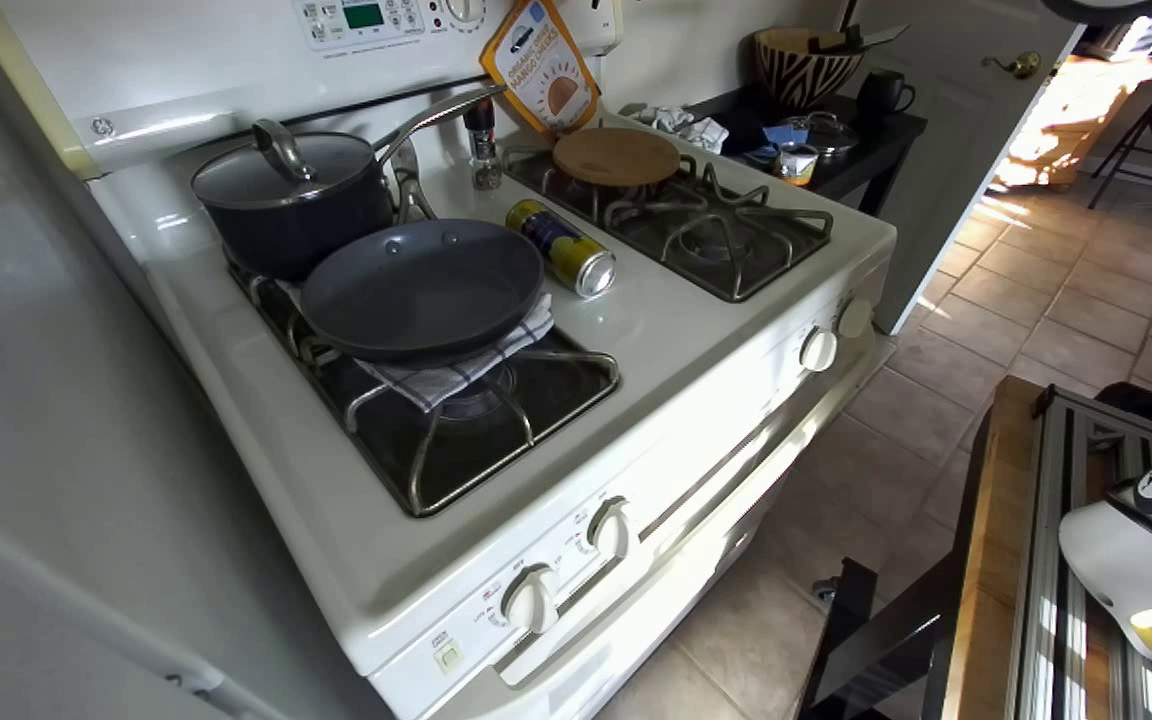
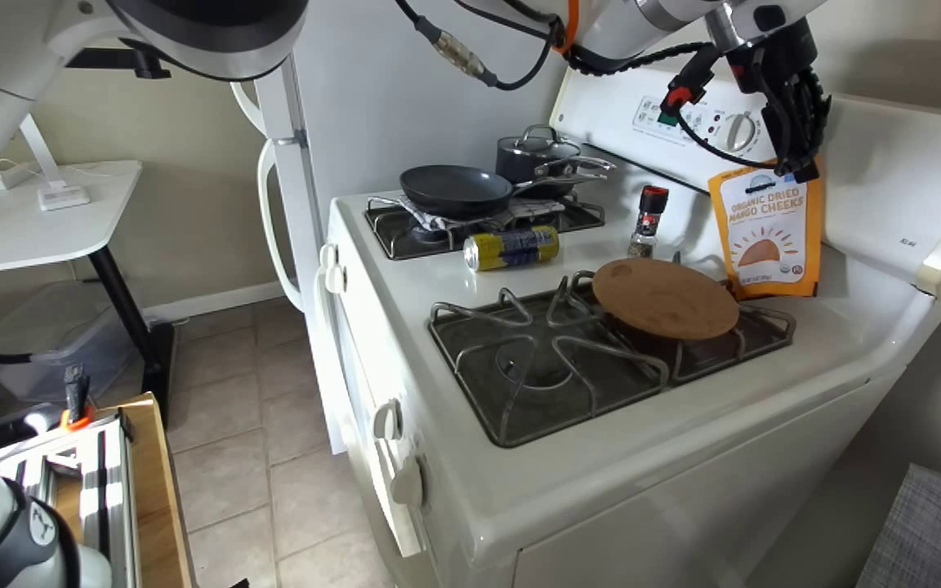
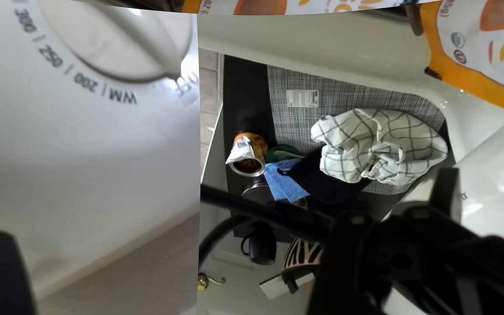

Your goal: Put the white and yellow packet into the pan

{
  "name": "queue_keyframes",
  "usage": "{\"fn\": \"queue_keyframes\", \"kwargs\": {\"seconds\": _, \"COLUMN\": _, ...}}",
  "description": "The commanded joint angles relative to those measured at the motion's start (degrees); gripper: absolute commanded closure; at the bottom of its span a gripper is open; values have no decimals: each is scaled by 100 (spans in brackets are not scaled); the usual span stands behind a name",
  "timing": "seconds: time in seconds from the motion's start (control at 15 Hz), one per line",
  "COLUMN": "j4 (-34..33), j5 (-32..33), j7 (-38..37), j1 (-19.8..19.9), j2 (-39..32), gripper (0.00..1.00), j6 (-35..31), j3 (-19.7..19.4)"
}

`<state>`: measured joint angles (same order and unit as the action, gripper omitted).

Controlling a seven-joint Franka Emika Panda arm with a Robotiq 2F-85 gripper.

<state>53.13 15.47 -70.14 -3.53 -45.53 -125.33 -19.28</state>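
Evidently the white and yellow packet (image 2: 756,233) stands upright at the rear of the stovetop (image 1: 666,330), just beside the tan-brown round dish (image 2: 665,298), inclined toward the back panel (image 2: 895,180). A limp pouch presumably needs that backing to stay up; whether it actually touches the panel cannot be told.

Your gripper (image 2: 802,170) points down from above, its tip overlapping the packet's upper right corner in an exterior view. The choice looks sound: a top edge should offer thin material to pinch. Finger state undetermined. They are dark and seen end-together there, and blurred in the wrist view, so you cannot tell from these pictures whether they are spread or clamped on the pouch. Confirm the grasp before you lift.

The pan (image 1: 424,290), not yet holding the packet, sits on a checked cloth (image 1: 444,382) beside the lidded pot (image 1: 296,225), handle toward the back panel. The cloth is likely there to pad it or check sliding; set your load down gently regardless.

Two hazards noted. The yellow can (image 1: 564,247) lies on its side near the pan and may roll if clipped. The red-topped grinder (image 2: 648,222) stands between packet and pot. Raise the packet well above both before you traverse.
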Motion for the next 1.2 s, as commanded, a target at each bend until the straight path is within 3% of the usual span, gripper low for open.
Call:
{"fn": "queue_keyframes", "kwargs": {"seconds": 0.0, "j4": -532, "j5": -68, "j7": -740, "j1": -52, "j2": -309, "gripper": 0, "j6": -51, "j3": -165}}
{"fn": "queue_keyframes", "kwargs": {"seconds": 0.2, "j4": -535, "j5": -139, "j7": -666, "j1": -142, "j2": -155, "gripper": 0, "j6": -72, "j3": -135}}
{"fn": "queue_keyframes", "kwargs": {"seconds": 0.67, "j4": -866, "j5": -185, "j7": -629, "j1": -72, "j2": -521, "gripper": 2, "j6": -39, "j3": -186}}
{"fn": "queue_keyframes", "kwargs": {"seconds": 0.87, "j4": -1017, "j5": -260, "j7": -542, "j1": 10, "j2": -754, "gripper": 11, "j6": 21, "j3": -166}}
{"fn": "queue_keyframes", "kwargs": {"seconds": 0.93, "j4": -1062, "j5": -282, "j7": -515, "j1": 27, "j2": -787, "gripper": 21, "j6": 65, "j3": -163}}
{"fn": "queue_keyframes", "kwargs": {"seconds": 1.0, "j4": -1084, "j5": -300, "j7": -508, "j1": 35, "j2": -819, "gripper": 36, "j6": 79, "j3": -156}}
{"fn": "queue_keyframes", "kwargs": {"seconds": 1.13, "j4": -1102, "j5": -321, "j7": -466, "j1": 36, "j2": -804, "gripper": 44, "j6": 74, "j3": -138}}
